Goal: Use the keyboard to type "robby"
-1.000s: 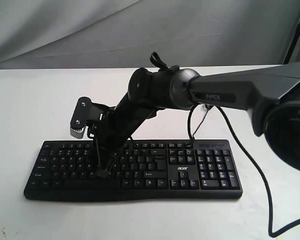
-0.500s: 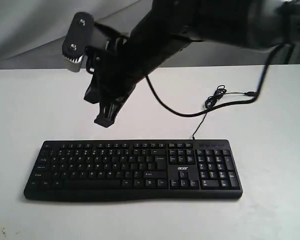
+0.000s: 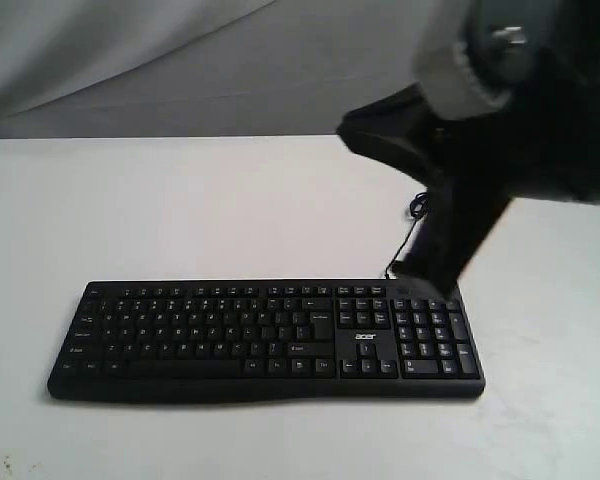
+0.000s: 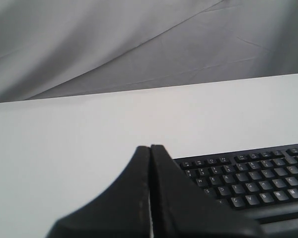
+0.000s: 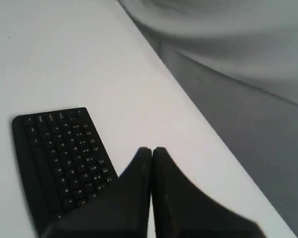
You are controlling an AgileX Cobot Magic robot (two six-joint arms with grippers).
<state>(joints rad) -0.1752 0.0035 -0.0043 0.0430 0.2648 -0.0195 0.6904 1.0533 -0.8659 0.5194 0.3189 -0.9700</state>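
The left end effector and right end effector are pinched closed, empty; the right, raised high above the table, is well clear of the keys and the cable.

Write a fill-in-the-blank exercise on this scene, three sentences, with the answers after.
1. The black keyboard lies on a ___ table.
2. The left pincer and the right pincer are both ___, holding nothing.
3. In the exterior view, the number pad is at the keyboard's ___ end.
Missing words: white; shut; right.
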